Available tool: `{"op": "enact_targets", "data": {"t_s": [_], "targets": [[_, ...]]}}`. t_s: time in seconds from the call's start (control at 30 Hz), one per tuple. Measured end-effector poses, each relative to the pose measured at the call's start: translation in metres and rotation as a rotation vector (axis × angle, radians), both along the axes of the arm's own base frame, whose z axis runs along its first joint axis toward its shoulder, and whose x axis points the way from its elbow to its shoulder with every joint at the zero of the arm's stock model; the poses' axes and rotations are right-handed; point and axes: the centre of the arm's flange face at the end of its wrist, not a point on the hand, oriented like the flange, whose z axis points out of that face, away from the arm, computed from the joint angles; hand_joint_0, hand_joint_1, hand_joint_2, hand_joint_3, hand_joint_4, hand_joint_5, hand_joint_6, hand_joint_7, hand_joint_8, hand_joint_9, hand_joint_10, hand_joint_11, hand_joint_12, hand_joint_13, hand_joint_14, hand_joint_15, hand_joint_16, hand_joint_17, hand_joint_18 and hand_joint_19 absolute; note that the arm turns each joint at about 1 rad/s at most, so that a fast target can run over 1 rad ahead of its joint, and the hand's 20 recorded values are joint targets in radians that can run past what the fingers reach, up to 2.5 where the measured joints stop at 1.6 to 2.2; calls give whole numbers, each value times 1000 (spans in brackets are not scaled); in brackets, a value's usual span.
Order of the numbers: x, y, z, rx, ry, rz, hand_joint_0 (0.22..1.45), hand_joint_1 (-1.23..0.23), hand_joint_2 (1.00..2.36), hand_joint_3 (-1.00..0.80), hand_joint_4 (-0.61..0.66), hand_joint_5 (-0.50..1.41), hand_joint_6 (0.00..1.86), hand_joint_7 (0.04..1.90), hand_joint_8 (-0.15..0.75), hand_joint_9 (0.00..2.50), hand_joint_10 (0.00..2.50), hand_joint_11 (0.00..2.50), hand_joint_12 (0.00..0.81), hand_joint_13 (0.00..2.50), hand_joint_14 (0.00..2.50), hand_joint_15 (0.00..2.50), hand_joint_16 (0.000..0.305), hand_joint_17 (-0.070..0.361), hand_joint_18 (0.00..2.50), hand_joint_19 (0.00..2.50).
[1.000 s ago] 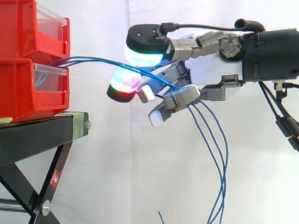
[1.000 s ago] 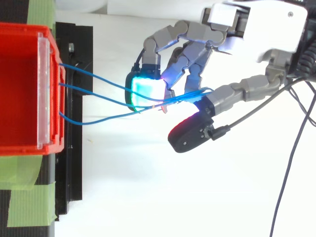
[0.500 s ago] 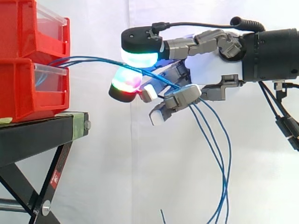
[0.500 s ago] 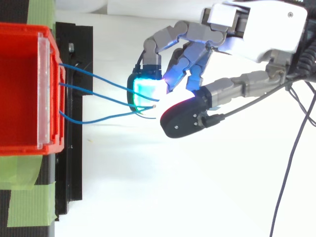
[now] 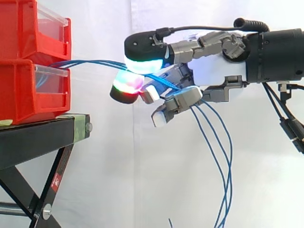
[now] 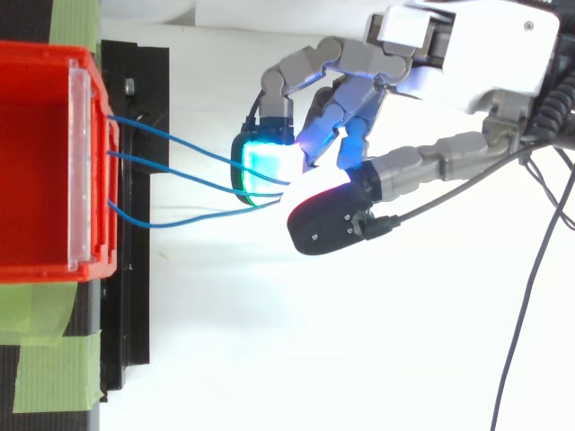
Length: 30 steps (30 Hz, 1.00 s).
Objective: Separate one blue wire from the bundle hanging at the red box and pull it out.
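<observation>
The blue wires (image 5: 90, 61) leave the front of the lower red bin (image 5: 21, 92) and run level to the right, spread apart at the bin and drawing together as they reach the hand (image 5: 218, 71). There they pass between two glowing fingertips: a green-cyan pad (image 5: 142, 64) pressing from above and a red-green pad (image 5: 127, 84) just beneath. The wires are nipped between these two pads, though how many of them the pinch takes cannot be told. The other fingers are curled in under and behind the wires. Past the pads the wires slope down through the curled fingers, come out under the palm and hang in long loose curves to the bottom edge of the side view. Between the bin front and the fingertips lies a clear stretch crossed by nothing but the wires. Below the hand the space before the white curtain (image 5: 95, 180) is open apart from the hanging lengths. The edge of the black stand (image 5: 42, 135) lies down and to the left of the pads, well apart from them. The lower bin sits on this stand with an upper red bin (image 5: 19, 28) stacked on it. A bit of blue wire shows behind the lower bin's clear front panel (image 5: 50, 78). In the top view, green tape (image 6: 54, 359) lies on the stand beside the bin.
</observation>
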Motion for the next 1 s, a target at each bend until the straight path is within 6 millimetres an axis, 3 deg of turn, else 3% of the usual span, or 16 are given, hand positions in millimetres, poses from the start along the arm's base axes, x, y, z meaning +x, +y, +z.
{"op": "enact_targets", "data": {"t_s": [0.3, 0.47, 0.67, 1.0], "targets": [[0, 0, 0, 0, 0, 0, 702, -888, 1019, -277, 213, -259, 831, 1106, 329, 822, 20, 1087, 305, 1371, 95, 1596, 53, 119, 650, 790], [0, 0, 0, 0, -1, 0, 584, -716, 1010, -396, 231, -253, 816, 1120, 347, 869, 21, 1084, 315, 1386, 167, 1554, 55, 123, 660, 802], [0, 0, 0, 0, -2, 0, 592, -606, 1010, -398, 241, -248, 811, 1118, 354, 907, 21, 1095, 307, 1402, 186, 1530, 55, 124, 671, 811], [0, 0, 0, -1, -3, 0, 669, -661, 1018, -309, 221, -247, 830, 1072, 352, 931, 20, 1100, 310, 1421, 166, 1530, 54, 120, 680, 802]]}}
